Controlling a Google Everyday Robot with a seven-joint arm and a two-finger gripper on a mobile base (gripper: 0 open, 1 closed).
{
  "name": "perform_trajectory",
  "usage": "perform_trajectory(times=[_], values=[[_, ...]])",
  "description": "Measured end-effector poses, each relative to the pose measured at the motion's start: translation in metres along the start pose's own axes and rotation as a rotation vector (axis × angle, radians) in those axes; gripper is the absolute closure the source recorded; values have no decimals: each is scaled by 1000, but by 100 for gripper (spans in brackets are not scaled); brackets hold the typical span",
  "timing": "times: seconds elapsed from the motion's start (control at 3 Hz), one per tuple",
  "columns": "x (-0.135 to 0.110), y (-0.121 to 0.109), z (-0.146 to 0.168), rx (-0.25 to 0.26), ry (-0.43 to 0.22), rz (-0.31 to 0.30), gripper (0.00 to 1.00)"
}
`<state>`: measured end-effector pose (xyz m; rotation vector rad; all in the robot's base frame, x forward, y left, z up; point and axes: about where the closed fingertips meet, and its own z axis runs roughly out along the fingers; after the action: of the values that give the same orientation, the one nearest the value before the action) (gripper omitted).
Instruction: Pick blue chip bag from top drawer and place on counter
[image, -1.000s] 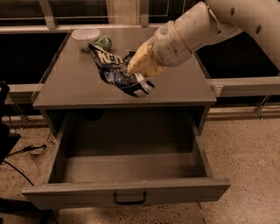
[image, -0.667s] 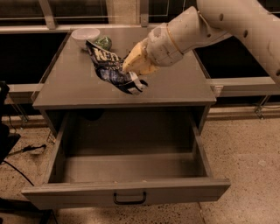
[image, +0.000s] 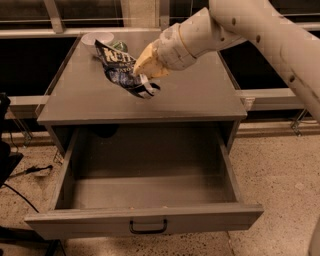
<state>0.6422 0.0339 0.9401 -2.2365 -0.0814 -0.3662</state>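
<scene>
At the counter's (image: 200, 100) back left corner a white bowl (image: 97, 37) is sitting. Just right of it you are holding the blue chip bag (image: 121, 70) tilted over the surface, its lower end still hanging above it. The gripper (image: 144, 67) is pinching the bag's right edge. You are in the placing step, so the next move is calling for opening the fingers and lifting clear. Below, the top drawer (image: 145, 219) is standing open.

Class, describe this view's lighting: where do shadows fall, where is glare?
Camera view: dim, warm light; the back of the top drawer, under the counter, lies in shadow; the blue chip bag, held by the pincer over the counter, shows faint glints.
</scene>
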Motion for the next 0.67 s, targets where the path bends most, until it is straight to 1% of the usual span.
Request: perform_trajectory(times=[0.33, 0.67], values=[[12, 10, 15, -4, 17, 21, 100], [15, 28, 36, -12, 18, 46, 100]])
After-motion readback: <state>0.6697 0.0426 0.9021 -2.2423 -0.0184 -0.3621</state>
